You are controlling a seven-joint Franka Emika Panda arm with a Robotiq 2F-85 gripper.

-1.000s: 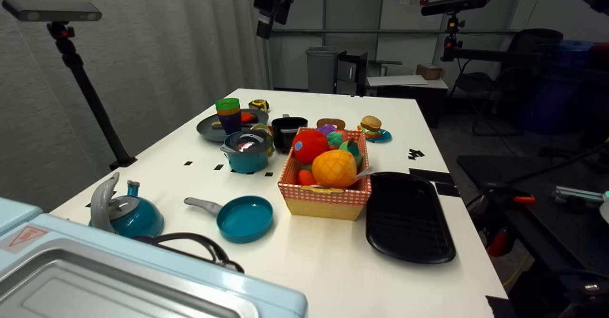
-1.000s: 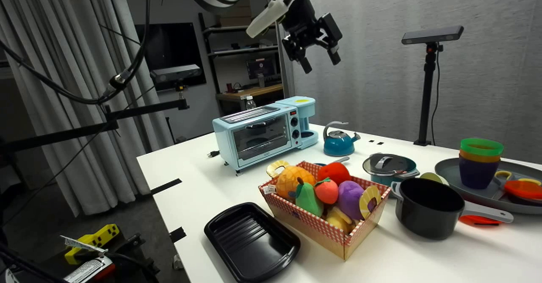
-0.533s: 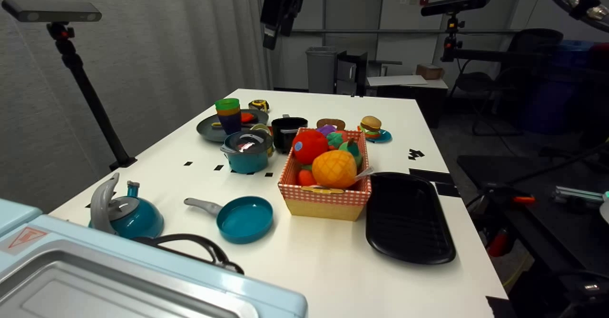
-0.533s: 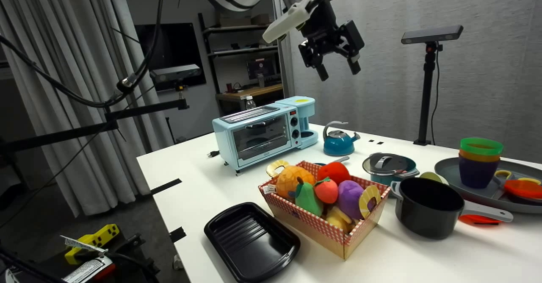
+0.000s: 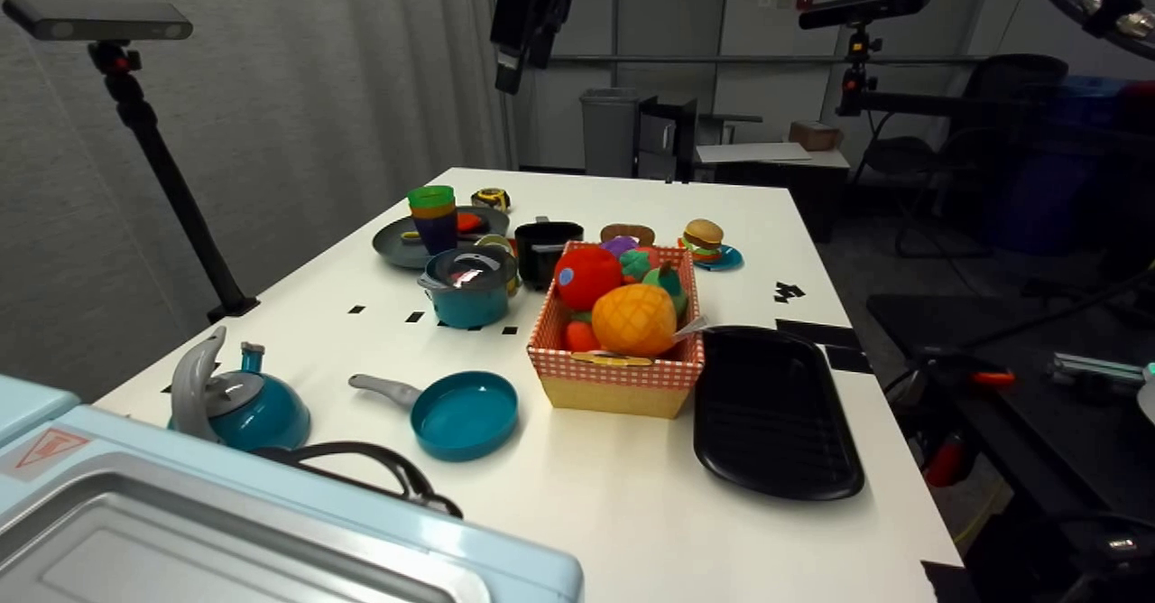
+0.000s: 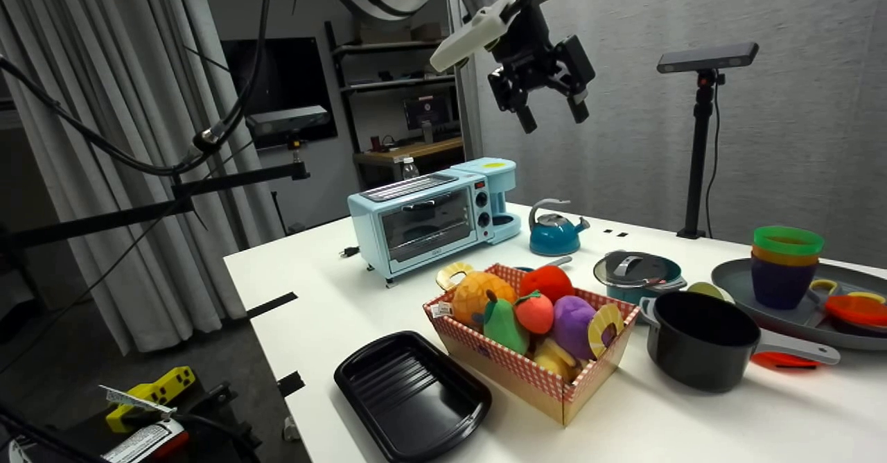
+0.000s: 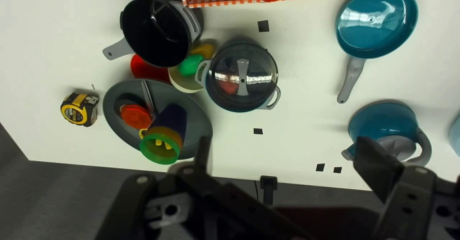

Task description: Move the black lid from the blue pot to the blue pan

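Observation:
The black lid (image 7: 260, 62), dark and see-through with a grey handle, sits on the blue pot (image 7: 274, 99) in the wrist view. Lid (image 6: 619, 274) and pot (image 6: 624, 295) show behind the basket in an exterior view, and lid (image 5: 458, 264) and pot (image 5: 469, 308) in an exterior view. The blue pan (image 7: 375, 35) lies apart from the pot; it shows whole in an exterior view (image 5: 465, 415), while in an exterior view only its handle (image 6: 561, 261) and a sliver show. My gripper (image 7: 283, 141) is open and empty, high above the table; it also shows in both exterior views (image 6: 554, 120) (image 5: 525, 70).
A fruit basket (image 5: 614, 386) stands beside the pot and pan. A black pot (image 6: 700, 352), a grey plate with cups (image 7: 194, 125), a teal kettle (image 7: 381, 121), a black tray (image 5: 776, 422) and a light blue toaster oven (image 6: 429, 220) stand around.
Since one second ago my open gripper has moved to the right in one exterior view and slightly down in both. Over the last half second it has hardly moved. The lid, pot and pan have not moved.

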